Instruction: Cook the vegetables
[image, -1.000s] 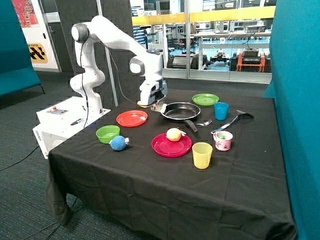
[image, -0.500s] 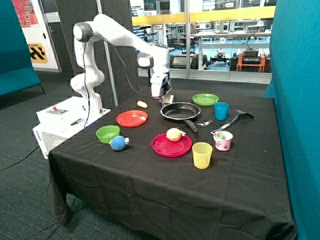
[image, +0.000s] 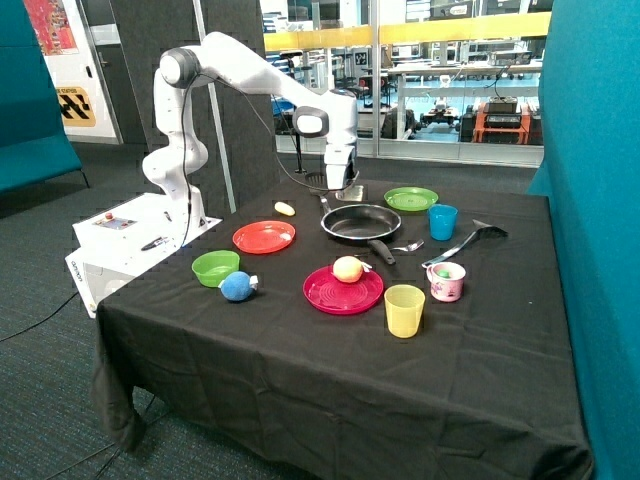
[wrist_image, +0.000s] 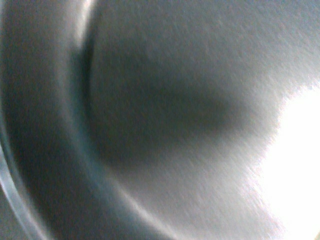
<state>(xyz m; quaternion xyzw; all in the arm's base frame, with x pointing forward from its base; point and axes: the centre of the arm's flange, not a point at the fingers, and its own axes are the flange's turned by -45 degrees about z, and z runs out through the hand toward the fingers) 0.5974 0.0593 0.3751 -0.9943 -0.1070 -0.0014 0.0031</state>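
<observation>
My gripper (image: 347, 186) hangs just above the far rim of the black frying pan (image: 362, 226) in the outside view. It is shut on the whitish flat chunk (image: 352, 191), which shows under the fingers. The pale-yellow oval piece (image: 285, 208) lies on the black cloth behind the orange plate (image: 264, 237), apart from the gripper. The wrist view is filled by the pan's grey inside (wrist_image: 150, 125) from close up, with a bright patch at one side; no fingers show there.
A red plate (image: 325, 293) holds a round yellow-pink fruit (image: 347, 269). A green bowl (image: 215, 267) and a blue ball (image: 237, 287) sit near the orange plate. A green plate (image: 411, 198), a blue cup (image: 442, 221), a black spatula (image: 465, 243), a pink cup (image: 446, 281) and a yellow cup (image: 404, 310) stand beyond the pan's handle side.
The gripper has moved over at about the same height to the far rim of the pan with the whitish chunk. The pale-yellow piece stays where it lay.
</observation>
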